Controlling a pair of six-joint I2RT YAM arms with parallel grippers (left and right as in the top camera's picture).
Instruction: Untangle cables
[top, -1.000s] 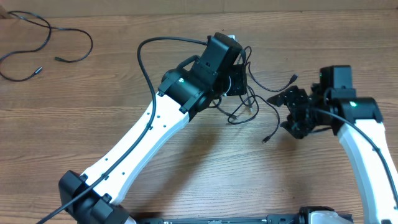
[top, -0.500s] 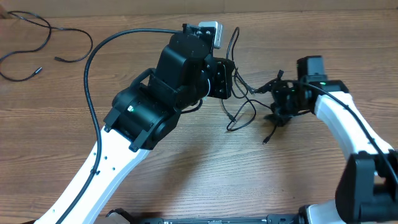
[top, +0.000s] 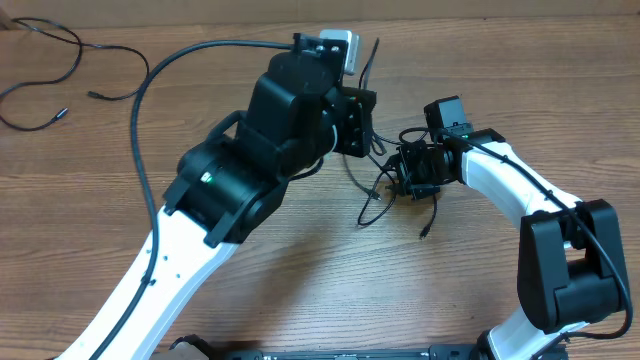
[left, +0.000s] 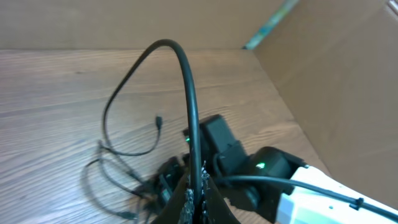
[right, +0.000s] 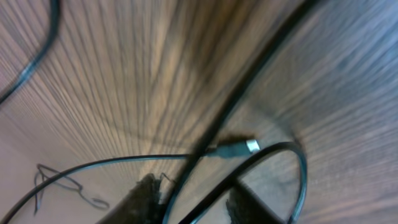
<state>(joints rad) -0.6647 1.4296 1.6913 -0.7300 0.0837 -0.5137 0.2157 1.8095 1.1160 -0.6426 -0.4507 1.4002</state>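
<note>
My right gripper (top: 408, 180) has slid left since half a second ago and now sits right at the tangled cables (top: 380, 190) mid-worktop (top: 300, 270). Its jaws stand apart, with cords running between the fingers (right: 144, 198) (blurry view). My left gripper (left: 196, 199) has risen, its jaws pinched narrow on one cord that arches upward. The bundle is bunched tighter between the two grippers. The separate cable (top: 75, 60) at the far left corner lies unchanged.
</note>
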